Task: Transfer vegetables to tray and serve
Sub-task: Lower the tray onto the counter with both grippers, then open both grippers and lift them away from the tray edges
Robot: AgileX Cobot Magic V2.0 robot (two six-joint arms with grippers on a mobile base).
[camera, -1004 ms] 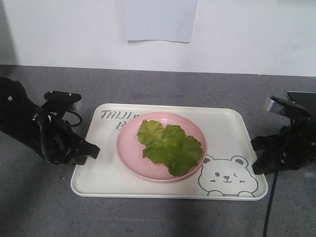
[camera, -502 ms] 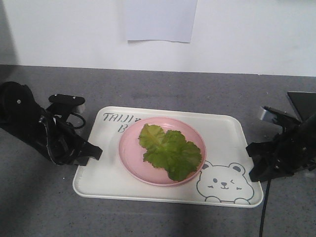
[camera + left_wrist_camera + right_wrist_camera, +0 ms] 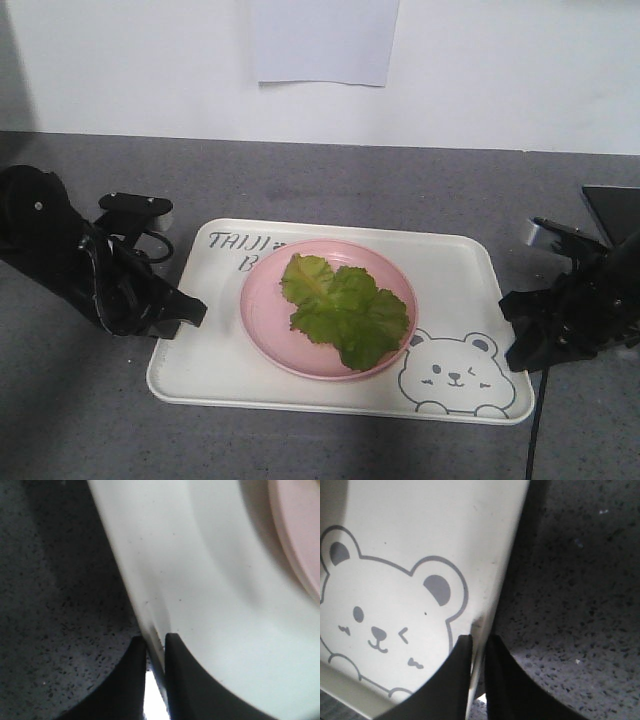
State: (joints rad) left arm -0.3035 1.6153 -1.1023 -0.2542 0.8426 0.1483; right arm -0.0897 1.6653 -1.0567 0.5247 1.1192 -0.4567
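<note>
From the front, crinkly green lettuce leaves (image 3: 343, 312) lie on a round pink plate (image 3: 263, 310) sitting on the cream plastic bear-print tray (image 3: 462, 268). The left gripper (image 3: 192, 310) and right gripper (image 3: 512, 330) flank it. Each wrist view shows jaws pinching the tray's rim between them.

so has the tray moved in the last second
Yes. The tray, gripped at both side rims by the left pincer and right pincer, has moved toward the camera: its far edge now sits lower, further from the wall line, than a second ago.
</note>
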